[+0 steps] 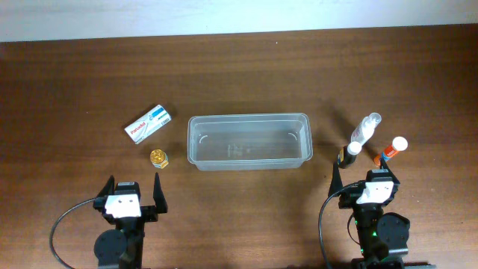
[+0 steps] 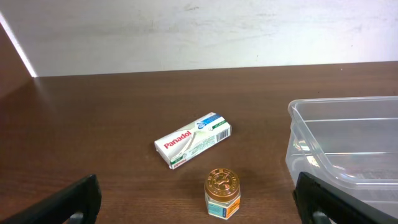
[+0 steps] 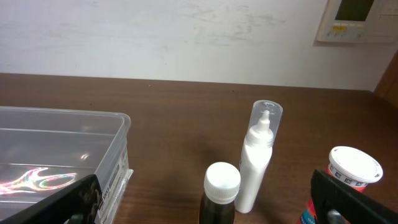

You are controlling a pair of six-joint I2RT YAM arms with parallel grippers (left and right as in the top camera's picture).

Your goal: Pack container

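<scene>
The container (image 1: 246, 117) is a clear, shallow tub at the table's middle, and nothing shows inside it. Left of it lie a white Panadol box (image 1: 148, 124) and a small gold-lidded jar (image 1: 159, 158). To its right stand a white spray bottle (image 1: 366, 128), a dark bottle with a white cap (image 1: 349, 152) and a red tube with a white cap (image 1: 392, 149). My left gripper (image 1: 134, 185) is open just in front of the jar (image 2: 222, 194). My right gripper (image 1: 364, 178) is open just in front of the dark bottle (image 3: 221, 193). Neither holds anything.
In the left wrist view the Panadol box (image 2: 193, 140) lies beyond the jar, with the container's corner (image 2: 342, 102) at right. In the right wrist view the container's rim (image 3: 62, 115) is at left, the spray bottle (image 3: 258, 155) and red tube (image 3: 351, 171) at right. A white wall borders the table's far edge.
</scene>
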